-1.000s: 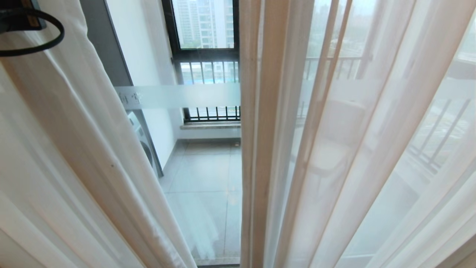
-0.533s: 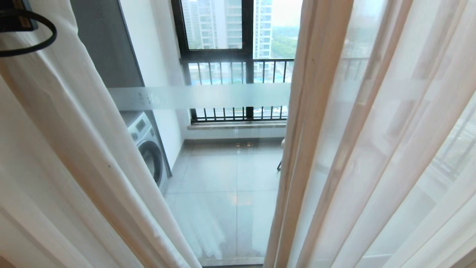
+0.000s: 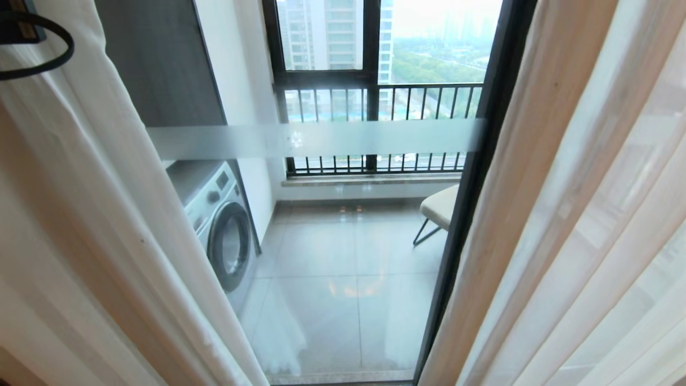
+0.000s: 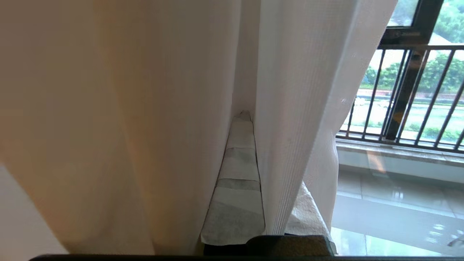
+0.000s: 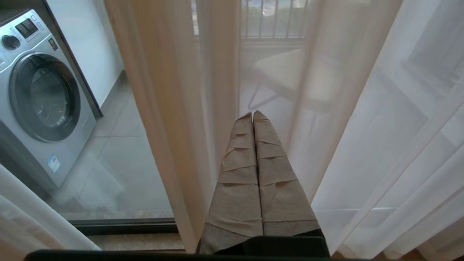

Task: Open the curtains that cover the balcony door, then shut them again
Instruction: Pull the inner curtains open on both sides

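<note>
A: The left gripper (image 4: 250, 119) has a fold of the curtains (image 3: 107, 225) pinched between its taped fingers; in the left wrist view only one wrapped finger (image 4: 237, 188) shows plainly, with the sheer cloth running down across the other.

B: And the right gripper (image 5: 253, 115)?

A: Fingers pressed flat together, pinching the sheer layer at their tips.

B: Where do the curtains hang in the head view?

A: Parted. One panel sweeps from eleven o'clock down to seven, the other fills the side from one o'clock to five. Between them the balcony door (image 3: 461, 214) is uncovered: clear glass, a dark frame post at about three o'clock from centre, and a frosted band (image 3: 316, 138) across the pane.

B: What lies beyond the glass?

A: A washing machine (image 3: 222, 225) at nine o'clock, a pale chair (image 3: 439, 206) towards three, a grey tiled floor (image 3: 343, 279), and at twelve a black-framed window with a barred railing (image 3: 375, 102). A black cable loop (image 3: 48, 48) sits at ten o'clock, against the cloth.

B: Anything the wrist views add?

A: The right wrist view gives the washing machine's dial and display and shows the chair only dimly through the sheer. The left wrist view is mostly cloth, with railing and greenery at its edge. Neither gripper appears in the head view.
</note>
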Available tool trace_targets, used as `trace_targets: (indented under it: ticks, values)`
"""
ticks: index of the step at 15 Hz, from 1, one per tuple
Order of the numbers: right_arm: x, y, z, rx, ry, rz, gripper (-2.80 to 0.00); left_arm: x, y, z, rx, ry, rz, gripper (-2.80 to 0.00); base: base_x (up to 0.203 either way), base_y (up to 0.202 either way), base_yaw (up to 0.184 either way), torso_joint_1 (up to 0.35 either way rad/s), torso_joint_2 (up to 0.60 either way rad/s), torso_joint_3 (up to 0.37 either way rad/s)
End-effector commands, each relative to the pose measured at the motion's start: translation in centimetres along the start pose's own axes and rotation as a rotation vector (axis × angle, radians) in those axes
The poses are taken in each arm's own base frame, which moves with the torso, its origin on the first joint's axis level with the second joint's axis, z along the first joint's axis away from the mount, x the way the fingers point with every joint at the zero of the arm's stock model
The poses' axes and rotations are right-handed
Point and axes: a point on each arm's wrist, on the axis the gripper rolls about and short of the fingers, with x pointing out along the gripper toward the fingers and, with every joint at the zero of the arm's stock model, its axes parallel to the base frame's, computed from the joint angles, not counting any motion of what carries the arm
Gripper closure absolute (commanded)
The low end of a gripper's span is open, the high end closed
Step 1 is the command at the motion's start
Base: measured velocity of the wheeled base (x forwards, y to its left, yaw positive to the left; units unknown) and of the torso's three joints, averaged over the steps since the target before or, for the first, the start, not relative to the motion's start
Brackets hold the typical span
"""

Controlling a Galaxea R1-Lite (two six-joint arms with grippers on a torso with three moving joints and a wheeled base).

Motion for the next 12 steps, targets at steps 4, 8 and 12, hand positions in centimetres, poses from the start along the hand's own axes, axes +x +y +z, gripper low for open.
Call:
trace_targets:
  ticks: [4, 8, 12]
  values:
    - [0.0, 0.0, 0.0, 0.0, 0.0, -0.001, 0.0, -1.0, 1.9, 0.8, 0.001, -0.02, 0.064, 0.0, 0.0, 0.193, 0.001, 0.001, 0.0, 0.003]
    - [0.0, 0.0, 0.0, 0.0, 0.0, -0.001, 0.0, -1.9, 3.2, 0.7, 0.01, -0.01, 0.111, 0.0, 0.0, 0.191, 0.0, 0.002, 0.0, 0.003]
    - [0.0, 0.0, 0.0, 0.0, 0.0, 0.001, 0.0, -2.2, 4.2, 0.9, 0.014, -0.018, 0.15, 0.0, 0.0, 0.194, 0.001, 0.003, 0.0, 0.001]
